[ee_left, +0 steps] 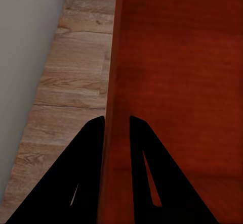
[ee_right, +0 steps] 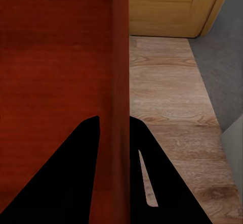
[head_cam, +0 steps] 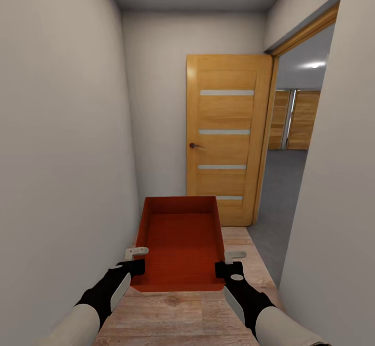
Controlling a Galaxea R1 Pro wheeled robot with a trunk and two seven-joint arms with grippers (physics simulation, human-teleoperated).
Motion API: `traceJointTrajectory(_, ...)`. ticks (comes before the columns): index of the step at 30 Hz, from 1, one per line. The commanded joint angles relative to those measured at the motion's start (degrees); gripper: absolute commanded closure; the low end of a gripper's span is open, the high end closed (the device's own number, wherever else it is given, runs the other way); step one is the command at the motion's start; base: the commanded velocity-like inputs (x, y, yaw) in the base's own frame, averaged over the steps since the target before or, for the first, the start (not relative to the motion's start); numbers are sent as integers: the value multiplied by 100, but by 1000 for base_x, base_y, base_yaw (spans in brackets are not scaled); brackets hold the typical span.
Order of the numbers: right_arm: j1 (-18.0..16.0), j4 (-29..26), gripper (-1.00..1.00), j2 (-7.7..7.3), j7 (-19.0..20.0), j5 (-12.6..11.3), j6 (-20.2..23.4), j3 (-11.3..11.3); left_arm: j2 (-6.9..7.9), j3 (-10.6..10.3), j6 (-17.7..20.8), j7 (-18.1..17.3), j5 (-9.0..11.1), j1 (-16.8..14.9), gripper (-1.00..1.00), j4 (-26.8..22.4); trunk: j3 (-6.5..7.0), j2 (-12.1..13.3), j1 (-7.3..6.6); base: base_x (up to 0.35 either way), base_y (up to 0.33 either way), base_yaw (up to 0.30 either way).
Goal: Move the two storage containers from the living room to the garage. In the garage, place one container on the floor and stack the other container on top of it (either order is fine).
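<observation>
Hallway walls (head_cam: 62, 143) close beside pincer-held container (head_cam: 179, 242) — wooden door (head_cam: 226, 137) ahead.

Soft, even light is filling the hallway, casting barely any shadows on the pale walls (head_cam: 62, 127). A ceiling lamp (head_cam: 315, 65) is glowing through the far right doorway. Wrist views are rendering slightly soft, fingers (ee_left: 86, 183) showing as flat black silhouettes; straight lines are bowing near the head view's edges.

Light wood plank floor (head_cam: 182, 314) meets grey concrete (head_cam: 278, 200).
</observation>
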Motion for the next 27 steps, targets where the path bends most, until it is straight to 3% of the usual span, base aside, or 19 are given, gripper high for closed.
traceJointTrajectory(1, -2, 14, 100, -8, -9, -176, 8, 124, 136, -2, 6, 75, 2, -7, 100, -89, -8, -5, 2, 119, 20, 0)
traceJointTrajectory(18, -2, -21, 100, 0, -34, -189, 29, 101, 134, -5, 6, 76, 2, -7, 100, -141, -8, -5, 2, 13, 2, -3)
traceJointTrajectory(27, -2, -30, 100, 39, -40, -198, 46, 99, 136, -2, 4, 78, 2, -7, 100, -152, -8, -5, 2, 0, 0, -212)
